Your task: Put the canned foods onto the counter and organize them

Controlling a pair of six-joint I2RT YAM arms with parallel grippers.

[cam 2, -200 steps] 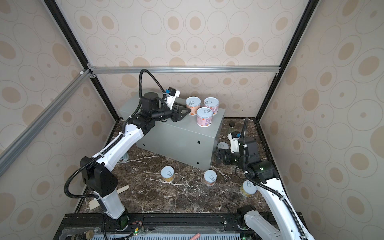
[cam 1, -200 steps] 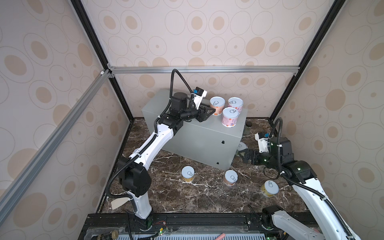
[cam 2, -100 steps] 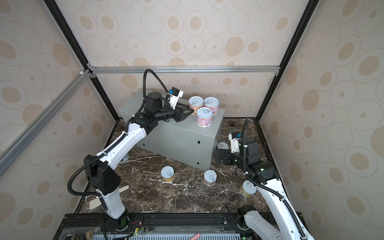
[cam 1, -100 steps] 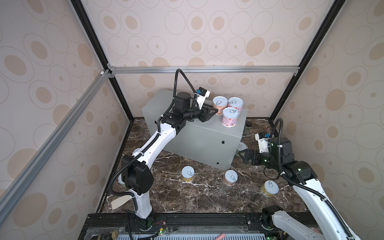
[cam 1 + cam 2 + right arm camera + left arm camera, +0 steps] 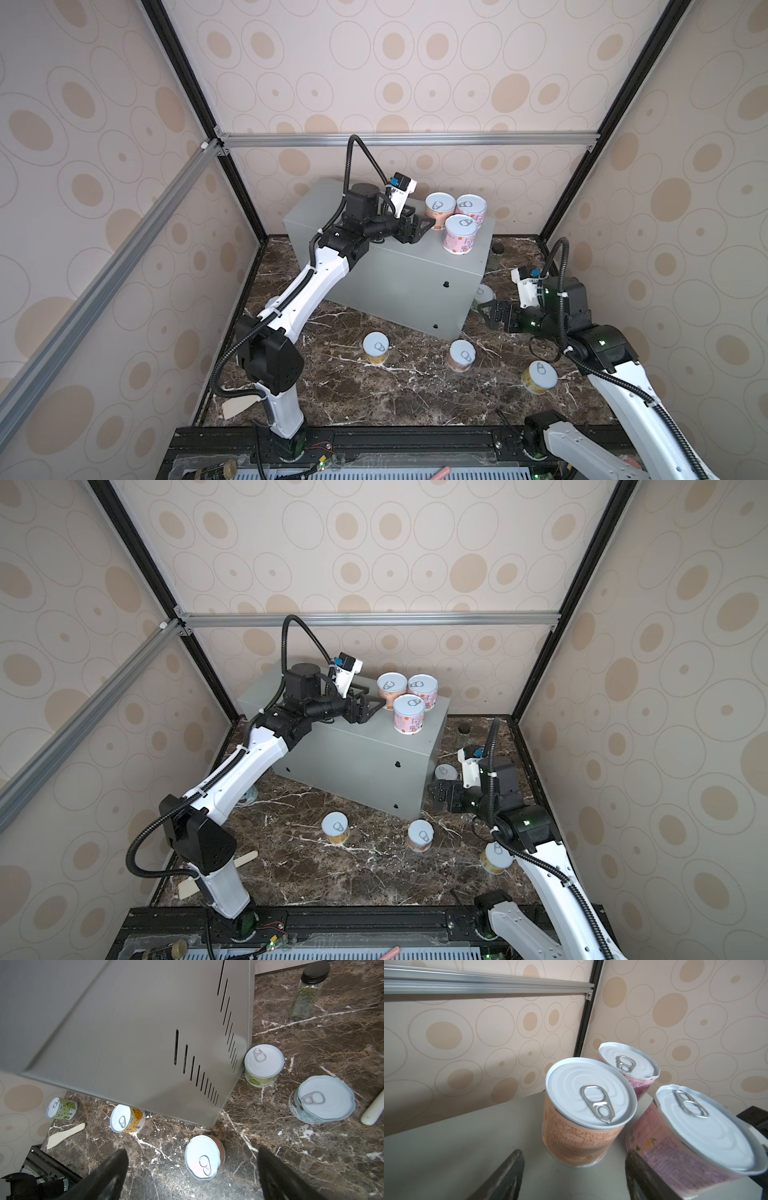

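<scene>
Three canned foods stand together at the right end of the counter (image 5: 395, 274): an orange one (image 5: 439, 210) and two pink ones (image 5: 471, 208) (image 5: 460, 235). My left gripper (image 5: 428, 222) is open over the counter top, its tips just short of the orange can (image 5: 587, 1118) and holding nothing. Low by the counter's right front corner, my right gripper (image 5: 484, 313) is open and empty. A brown-labelled can (image 5: 204, 1156) stands on the marble below it. Further cans stand on the marble: yellow (image 5: 376, 347), yellow (image 5: 539, 376), green (image 5: 264, 1064), teal (image 5: 324, 1100), green (image 5: 61, 1108).
A dark-lidded glass jar (image 5: 309, 991) stands on the marble behind the counter's right end. A pale spatula (image 5: 64, 1136) lies near the left arm's base, and a white handle (image 5: 372, 1113) lies beside the teal can. Patterned walls and black frame posts close in the cell.
The left gripper carried the orange can a little to the right beside the pink ones, then opened and let it go on the counter. The right arm has not moved.
</scene>
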